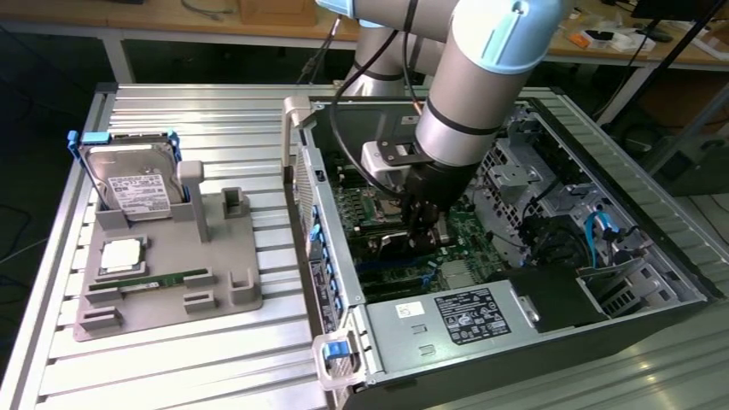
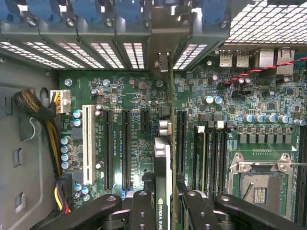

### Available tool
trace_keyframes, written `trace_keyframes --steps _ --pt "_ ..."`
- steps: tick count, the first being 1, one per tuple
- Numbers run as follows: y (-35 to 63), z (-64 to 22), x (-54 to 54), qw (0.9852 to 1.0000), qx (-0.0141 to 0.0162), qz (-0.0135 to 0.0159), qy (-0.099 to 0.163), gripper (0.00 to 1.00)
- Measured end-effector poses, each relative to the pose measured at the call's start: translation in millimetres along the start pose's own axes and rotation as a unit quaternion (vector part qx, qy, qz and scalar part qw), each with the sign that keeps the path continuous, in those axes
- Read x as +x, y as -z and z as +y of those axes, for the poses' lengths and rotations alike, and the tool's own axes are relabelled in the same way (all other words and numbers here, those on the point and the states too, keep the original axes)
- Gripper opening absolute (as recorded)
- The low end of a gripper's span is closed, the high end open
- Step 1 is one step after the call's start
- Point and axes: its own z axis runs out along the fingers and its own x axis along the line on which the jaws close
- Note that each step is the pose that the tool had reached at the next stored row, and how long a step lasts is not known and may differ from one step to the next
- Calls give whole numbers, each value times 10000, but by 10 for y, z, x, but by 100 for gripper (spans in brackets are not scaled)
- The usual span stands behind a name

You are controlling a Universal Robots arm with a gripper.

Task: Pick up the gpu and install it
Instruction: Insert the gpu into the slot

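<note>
In the wrist view the gpu [image 2: 162, 153] appears edge-on, a thin dark card with a green-and-white label near my fingers. My gripper [image 2: 165, 213] is shut on it, with a black finger [image 2: 141, 211] on one side and the other on the opposite side. The card stands upright over the green motherboard [image 2: 139, 100], between two long black expansion slots [image 2: 125, 143]. Its far end reaches toward the case's rear slot openings [image 2: 163, 62]. Whether it sits in a slot I cannot tell. In the exterior view my gripper [image 1: 419, 224] is down inside the open computer case [image 1: 330, 256].
A grey fixture [image 1: 171, 290] on the exterior view's left holds a hard drive [image 1: 135, 184], a processor [image 1: 123, 256] and a green memory stick [image 1: 160, 280]. Inside the case are the power supply [image 1: 456, 316], a CPU socket [image 2: 261, 179], a white slot [image 2: 88, 143] and a cable bundle [image 2: 43, 124].
</note>
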Motion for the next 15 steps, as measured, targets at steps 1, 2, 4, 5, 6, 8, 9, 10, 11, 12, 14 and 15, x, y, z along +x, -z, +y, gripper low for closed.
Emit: trace_keyframes --steps 1,2,4,5,6,8,9,10,11,12,14,15 --pt "7 0 0 10000 1 -2 0 27" --pt "22 0 -2 10000 4 -9 0 27" --pt "66 1 -1 10000 0 0 -1 27" --pt "77 0 -2 10000 1 -2 0 27" --pt "92 0 -2 10000 0 0 0 27" --pt "96 0 -2 10000 1 -1 0 27" --pt "96 1 -1 10000 0 -1 0 27" --pt "97 0 -1 10000 0 0 0 27" --pt "97 0 -1 10000 0 0 0 27" --pt "97 1 -1 10000 0 0 0 27" --pt "97 0 -1 10000 0 0 0 27" --pt "97 -3 -1 10000 0 0 0 27"
